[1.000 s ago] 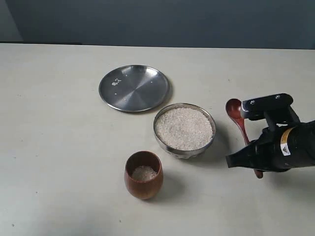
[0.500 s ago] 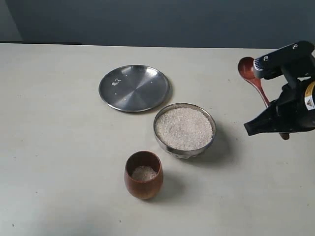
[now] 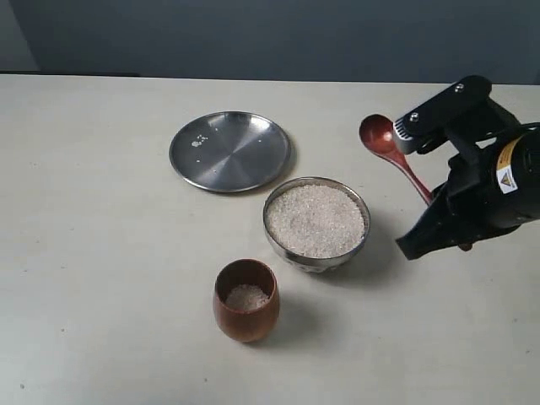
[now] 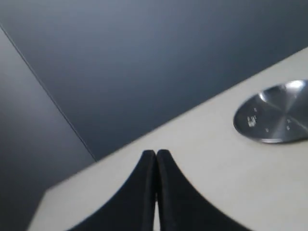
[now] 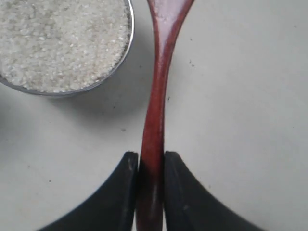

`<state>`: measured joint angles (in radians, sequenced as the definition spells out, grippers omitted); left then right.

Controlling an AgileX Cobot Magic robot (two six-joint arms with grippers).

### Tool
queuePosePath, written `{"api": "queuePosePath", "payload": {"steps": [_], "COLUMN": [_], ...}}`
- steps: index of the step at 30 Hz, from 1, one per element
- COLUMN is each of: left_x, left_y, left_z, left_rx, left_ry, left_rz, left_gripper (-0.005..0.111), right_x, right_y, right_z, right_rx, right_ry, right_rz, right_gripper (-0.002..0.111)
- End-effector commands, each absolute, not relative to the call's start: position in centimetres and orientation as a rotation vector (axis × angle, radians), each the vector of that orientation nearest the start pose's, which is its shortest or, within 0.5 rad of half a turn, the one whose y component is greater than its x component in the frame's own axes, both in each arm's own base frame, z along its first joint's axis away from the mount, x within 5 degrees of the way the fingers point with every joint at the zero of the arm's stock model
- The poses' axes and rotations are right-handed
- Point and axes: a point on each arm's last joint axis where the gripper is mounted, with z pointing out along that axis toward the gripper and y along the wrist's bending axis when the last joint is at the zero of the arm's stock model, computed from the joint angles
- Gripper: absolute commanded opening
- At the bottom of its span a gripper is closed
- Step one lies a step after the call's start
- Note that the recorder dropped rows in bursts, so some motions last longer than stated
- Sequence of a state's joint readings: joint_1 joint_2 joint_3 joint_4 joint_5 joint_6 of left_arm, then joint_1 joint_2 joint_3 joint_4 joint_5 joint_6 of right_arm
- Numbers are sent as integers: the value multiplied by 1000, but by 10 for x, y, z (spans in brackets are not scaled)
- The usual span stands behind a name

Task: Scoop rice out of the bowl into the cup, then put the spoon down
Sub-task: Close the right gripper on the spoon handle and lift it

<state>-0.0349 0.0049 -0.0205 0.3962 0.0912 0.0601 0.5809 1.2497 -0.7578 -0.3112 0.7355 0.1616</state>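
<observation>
Right claw [image 5: 150,161] clamped on the spoon [image 5: 159,86] handle, swung back in toward the bowl [image 3: 314,261]

Half a second ago the spoon head sat farther from the bowl; now it's just off the bowl's far rim, looking empty. Rice [image 3: 315,219] fills the bowl right next to the claw. The wooden cup [image 3: 245,316] with a little rice sits past it, and the steel plate [image 3: 229,152] is farther off. The left claw [image 4: 156,159] is pinched together on nothing.

a flat, shallow steel plate [image 3: 229,152] lies on the pale tabletop [image 3: 101,253], left of the middle and toward the far edge. it is round and shiny, with a few pale specks near its rim. a dark blue-grey wall [image 3: 270,38] rises behind the tabletop.
</observation>
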Motion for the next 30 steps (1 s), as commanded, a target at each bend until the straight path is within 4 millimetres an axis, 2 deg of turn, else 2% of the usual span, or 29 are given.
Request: {"api": "queuePosePath", "payload": {"steps": [1, 6, 10, 12, 14, 22, 26, 30], "left_x": [53, 50, 41, 39, 41, 65, 88, 110], "left_y": [-7, -12, -14, -11, -7, -5, -4, -2], "left_z": [230, 239, 257, 262, 264, 276, 282, 279], "left_rx": [426, 418, 193, 71, -33, -172, -274, -337], "left_ry": [1288, 1181, 1004, 971, 1025, 1324, 1473, 1693], "left_rz": [379, 333, -17, -170, -260, -325, -374, -319], "left_gripper": [0, 0, 0, 0, 0, 0, 0, 0], "right_x": [196, 197, 197, 197, 198, 216, 228, 238], "right_y": [115, 115, 114, 113, 113, 118, 124, 133], "right_z": [246, 246, 246, 247, 250, 272, 272, 264], "right_rx": [-833, -829, -848, -853, -850, -941, -1020, -1090], "right_ry": [2514, 2508, 2506, 2509, 2509, 2563, 2652, 2698], "right_rz": [-100, -93, -122, -137, -147, -291, -389, -446], "right_gripper": [-1, -1, -1, -1, -1, -1, -1, -1]}}
